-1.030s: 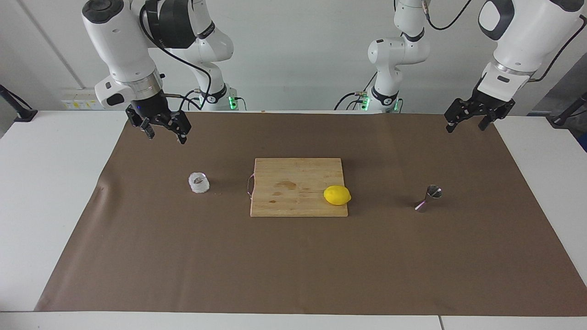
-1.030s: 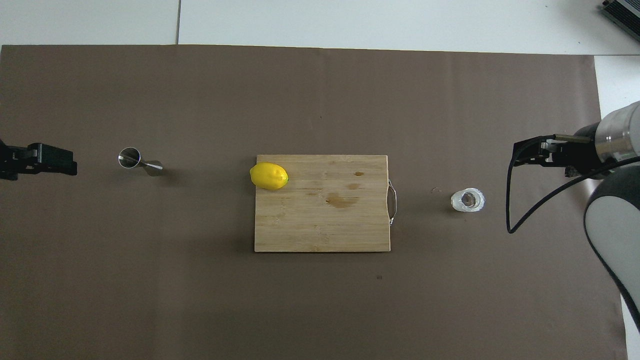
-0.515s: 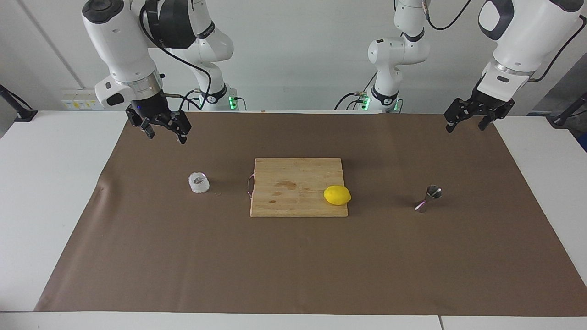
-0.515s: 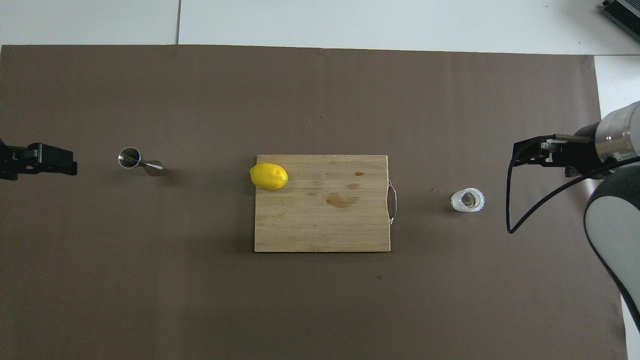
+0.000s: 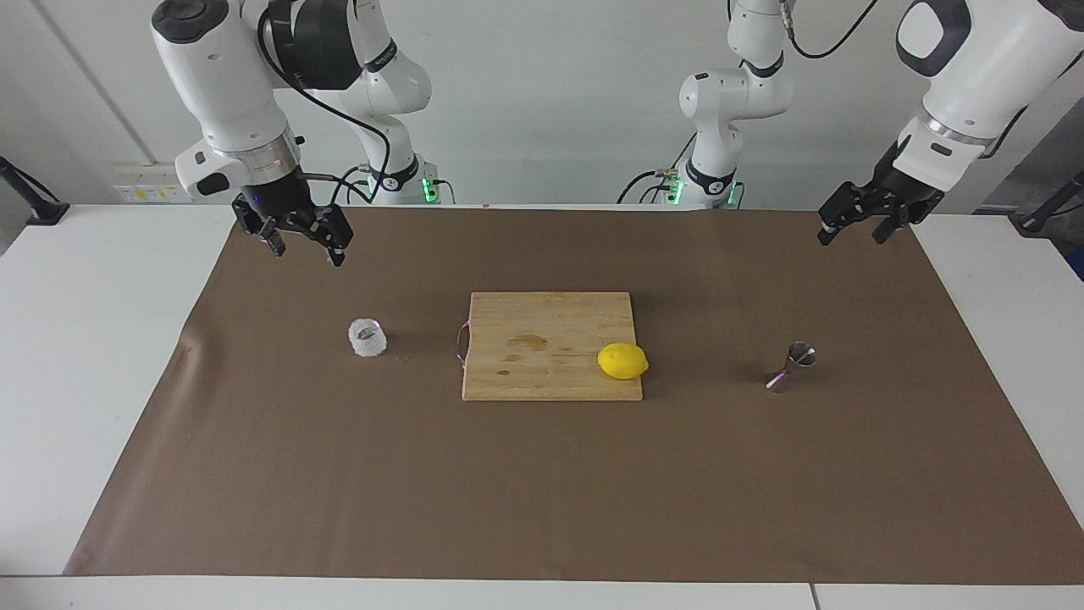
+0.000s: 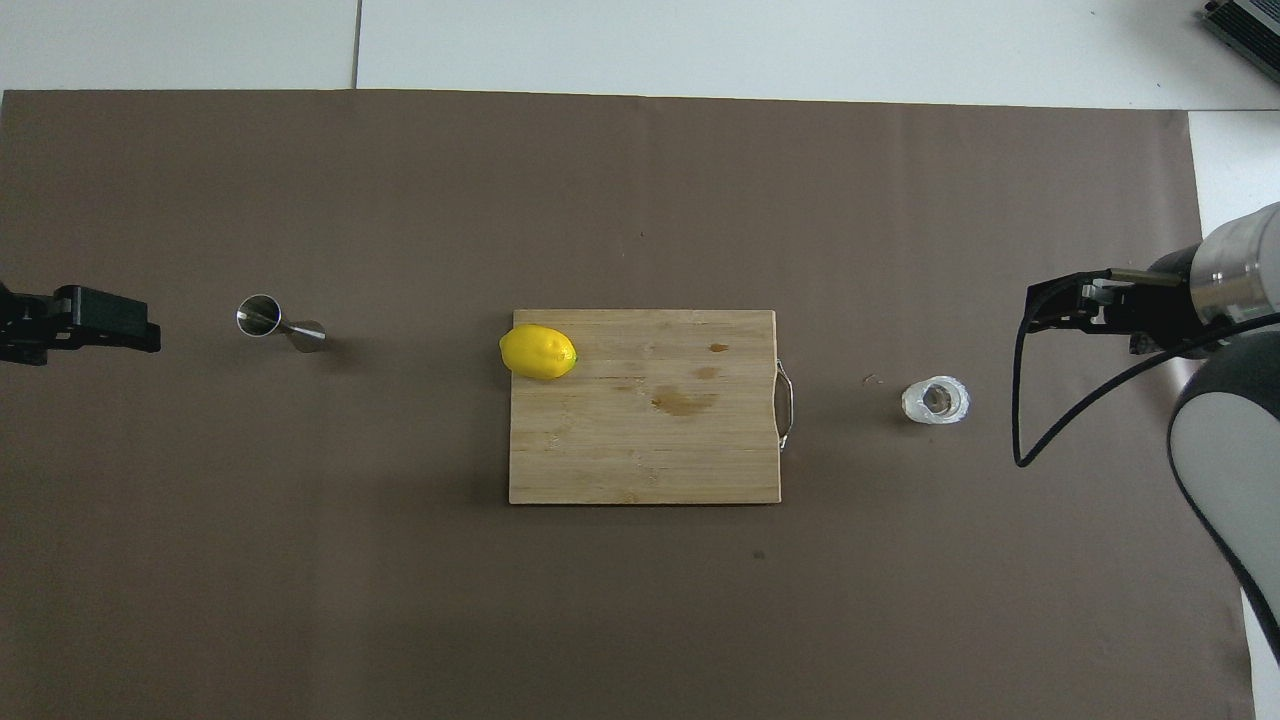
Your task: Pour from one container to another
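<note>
The clear glass tumbler (image 5: 367,338) stands on the brown mat toward the right arm's end; it also shows in the overhead view (image 6: 936,400). The metal jigger (image 5: 793,364) stands on the mat toward the left arm's end, also seen from overhead (image 6: 275,322). My right gripper (image 5: 308,253) hangs open and empty in the air, over the mat beside the tumbler (image 6: 1036,312). My left gripper (image 5: 851,239) hangs open and empty over the mat's edge beside the jigger (image 6: 140,332). Neither gripper touches anything.
A wooden cutting board (image 5: 542,373) with a metal handle lies in the middle of the mat, between tumbler and jigger. A yellow lemon (image 5: 622,361) lies on the board's corner toward the jigger. The brown mat (image 5: 542,491) covers most of the white table.
My left gripper has shifted slightly toward the jigger. The right arm and all objects have not moved.
</note>
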Controlling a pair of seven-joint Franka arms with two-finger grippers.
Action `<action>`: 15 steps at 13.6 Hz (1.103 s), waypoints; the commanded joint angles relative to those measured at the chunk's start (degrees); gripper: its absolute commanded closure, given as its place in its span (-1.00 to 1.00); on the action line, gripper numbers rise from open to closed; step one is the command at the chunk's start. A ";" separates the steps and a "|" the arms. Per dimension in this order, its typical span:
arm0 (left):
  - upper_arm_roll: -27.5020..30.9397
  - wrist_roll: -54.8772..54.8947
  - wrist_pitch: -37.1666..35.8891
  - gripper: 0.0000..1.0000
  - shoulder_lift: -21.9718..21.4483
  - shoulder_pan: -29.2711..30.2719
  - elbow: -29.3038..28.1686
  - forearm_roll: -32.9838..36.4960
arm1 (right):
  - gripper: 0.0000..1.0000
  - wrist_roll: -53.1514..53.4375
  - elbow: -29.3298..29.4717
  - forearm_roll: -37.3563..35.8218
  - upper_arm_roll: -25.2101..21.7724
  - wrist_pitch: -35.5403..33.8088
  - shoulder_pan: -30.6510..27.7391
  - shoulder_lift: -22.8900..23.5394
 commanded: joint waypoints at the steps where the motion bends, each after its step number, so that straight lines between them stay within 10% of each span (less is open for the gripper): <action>1: -0.28 -3.15 -2.57 -1.00 7.16 4.28 3.28 -5.06 | -1.00 -1.52 0.68 1.29 0.28 -0.99 -0.59 0.05; 15: -4.05 -28.53 -10.91 -1.00 26.70 16.68 6.19 -24.39 | -1.00 -1.52 0.68 1.29 0.28 -0.99 -0.59 0.05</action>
